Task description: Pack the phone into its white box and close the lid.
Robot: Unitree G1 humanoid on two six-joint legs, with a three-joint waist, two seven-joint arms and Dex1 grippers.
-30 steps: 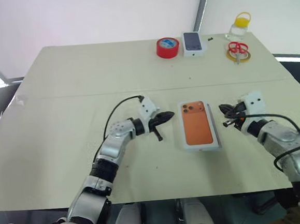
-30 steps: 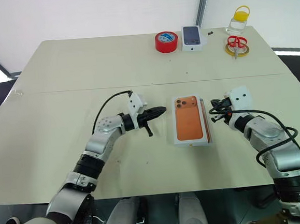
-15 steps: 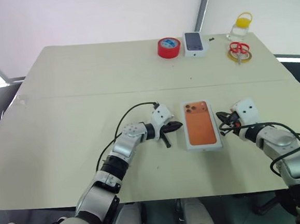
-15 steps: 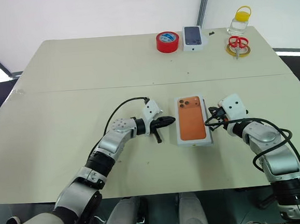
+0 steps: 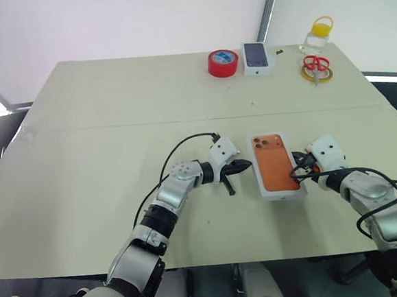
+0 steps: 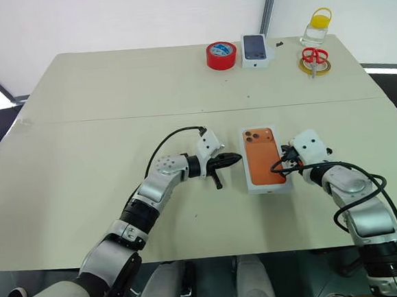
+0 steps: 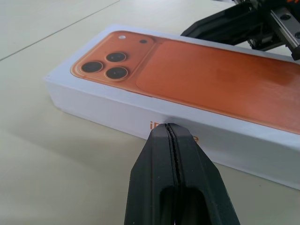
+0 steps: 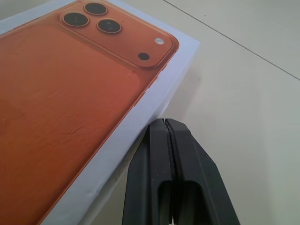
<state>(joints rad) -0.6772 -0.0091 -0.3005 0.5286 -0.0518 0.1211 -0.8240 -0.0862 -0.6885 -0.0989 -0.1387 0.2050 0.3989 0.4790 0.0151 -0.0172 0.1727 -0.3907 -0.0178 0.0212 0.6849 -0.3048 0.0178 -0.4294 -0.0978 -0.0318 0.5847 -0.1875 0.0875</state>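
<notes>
Both arms flank the white box (image 5: 278, 174), jaws closed.

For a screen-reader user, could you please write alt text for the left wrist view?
The left gripper, shut, sits against the long side wall of a closed white box whose top bears an orange phone picture with three camera lenses. The box lies on a pale table, and the right gripper reaches in at its far side.

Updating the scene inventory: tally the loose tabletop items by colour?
Red: 2, tape roll, scissors
White: 2, closed box with orange phone print, small box with dark phone picture
Yellow: 2, bottle cap, tape ring
Total: 6
</notes>
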